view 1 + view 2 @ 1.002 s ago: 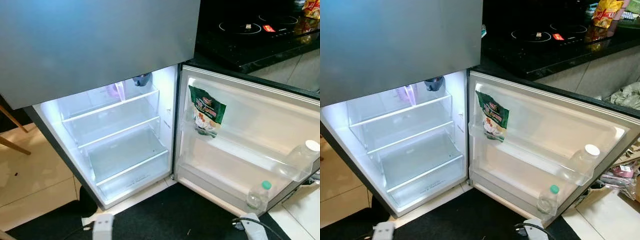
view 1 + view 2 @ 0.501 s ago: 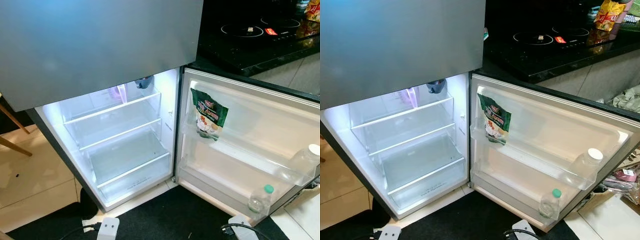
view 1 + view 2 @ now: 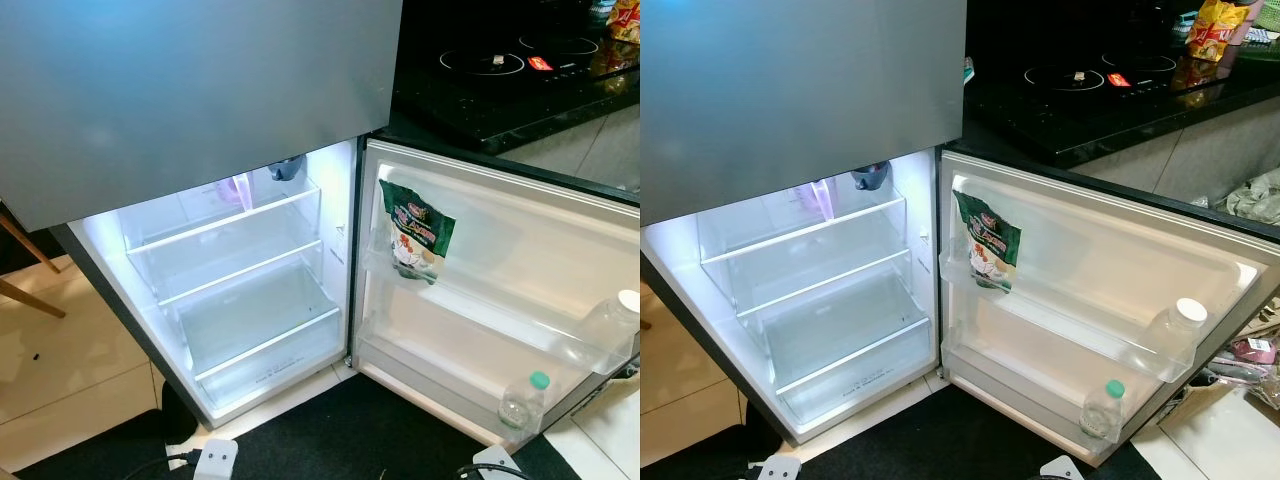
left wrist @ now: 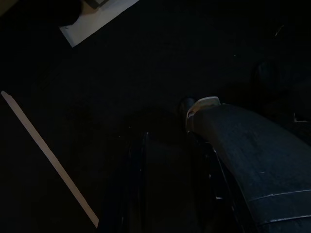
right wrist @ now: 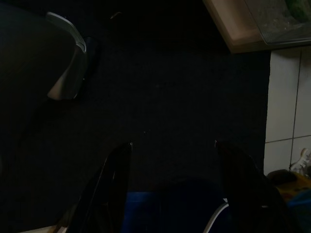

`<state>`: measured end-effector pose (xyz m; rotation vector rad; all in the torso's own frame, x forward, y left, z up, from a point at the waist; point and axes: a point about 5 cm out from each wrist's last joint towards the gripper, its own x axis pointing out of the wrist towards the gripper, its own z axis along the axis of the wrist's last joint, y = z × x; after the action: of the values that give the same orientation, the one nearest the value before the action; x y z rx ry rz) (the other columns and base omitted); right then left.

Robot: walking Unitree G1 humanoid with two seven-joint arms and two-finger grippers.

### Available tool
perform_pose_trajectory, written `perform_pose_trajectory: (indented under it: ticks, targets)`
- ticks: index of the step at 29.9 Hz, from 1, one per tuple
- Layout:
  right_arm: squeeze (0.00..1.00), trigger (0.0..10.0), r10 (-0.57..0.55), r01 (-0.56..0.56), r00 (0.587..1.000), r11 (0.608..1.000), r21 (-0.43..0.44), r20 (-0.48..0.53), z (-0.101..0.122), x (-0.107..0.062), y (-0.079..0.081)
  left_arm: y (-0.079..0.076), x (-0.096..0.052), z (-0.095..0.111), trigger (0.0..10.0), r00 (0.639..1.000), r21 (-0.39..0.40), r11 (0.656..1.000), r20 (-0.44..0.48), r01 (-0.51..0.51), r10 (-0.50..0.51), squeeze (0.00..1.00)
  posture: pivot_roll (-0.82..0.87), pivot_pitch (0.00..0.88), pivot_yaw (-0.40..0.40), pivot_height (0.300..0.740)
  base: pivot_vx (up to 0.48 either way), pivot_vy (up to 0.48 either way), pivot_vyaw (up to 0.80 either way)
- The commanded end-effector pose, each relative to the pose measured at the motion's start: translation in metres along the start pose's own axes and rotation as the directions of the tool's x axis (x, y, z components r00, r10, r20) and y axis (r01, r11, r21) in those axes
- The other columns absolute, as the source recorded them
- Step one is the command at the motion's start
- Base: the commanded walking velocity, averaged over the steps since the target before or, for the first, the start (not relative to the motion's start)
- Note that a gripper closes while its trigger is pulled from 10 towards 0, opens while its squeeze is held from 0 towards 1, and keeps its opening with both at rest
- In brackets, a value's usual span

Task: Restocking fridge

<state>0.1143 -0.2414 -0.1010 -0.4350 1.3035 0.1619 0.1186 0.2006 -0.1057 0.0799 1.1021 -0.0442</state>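
Note:
The fridge's lower compartment (image 3: 250, 300) stands open and lit, its glass shelves bare. At the back of the top shelf sit a purple item (image 3: 240, 188) and a dark blue one (image 3: 285, 167). The door (image 3: 500, 250) swings out to the right. Its upper rack holds a green snack bag (image 3: 415, 235) and a white-capped bottle (image 3: 610, 320); a green-capped bottle (image 3: 522, 400) stands in the lower rack. My right gripper (image 5: 170, 145) hangs over the dark mat near the door's bottom corner, with nothing in the gap between its fingers. The left gripper (image 4: 167, 143) hangs idle in the dark.
The grey freezer door (image 3: 200, 80) above is closed. A black cooktop (image 3: 500, 70) lies on the counter to the right, with a yellow snack bag (image 3: 1212, 25) behind it. The white parts (image 3: 215, 460) and cables above the mat belong to my arms. Wooden chair legs (image 3: 25, 270) stand at left.
The whole picture has shifted slightly, so the camera moved. Nothing in the fridge or on its door has moved.

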Motion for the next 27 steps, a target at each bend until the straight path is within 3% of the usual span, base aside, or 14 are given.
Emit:
perform_pose_trajectory:
  ticks: [1, 9, 27]
  targets:
    - [0.00, 10.0, 0.001, -0.002, 1.000, 1.000, 0.007, 0.020, 0.0051, 0.0004, 0.0025, 0.0026, -0.0023, -0.0115, 10.0, 0.999, 0.009, 1.000, -0.045, 0.000, 0.000, 0.00, -0.04, 0.000, 0.009, 0.740, 0.000, 0.000, 0.00]
    - [0.00, 10.0, 0.004, -0.005, 0.999, 1.000, 0.005, 0.037, 0.0132, 0.0010, 0.0063, 0.0026, -0.0030, -0.0146, 10.0, 0.998, 0.026, 1.000, -0.061, 0.011, -0.009, 0.00, -0.03, 0.000, 0.019, 0.740, 0.000, 0.000, 0.00]
    - [0.00, 10.0, 0.010, -0.010, 1.000, 1.000, 0.005, 0.019, 0.0072, 0.0011, 0.0079, -0.0018, -0.0024, -0.0146, 10.0, 0.998, 0.034, 0.999, -0.063, 0.029, -0.026, 0.00, -0.04, 0.000, 0.017, 0.740, 0.000, 0.000, 0.00]
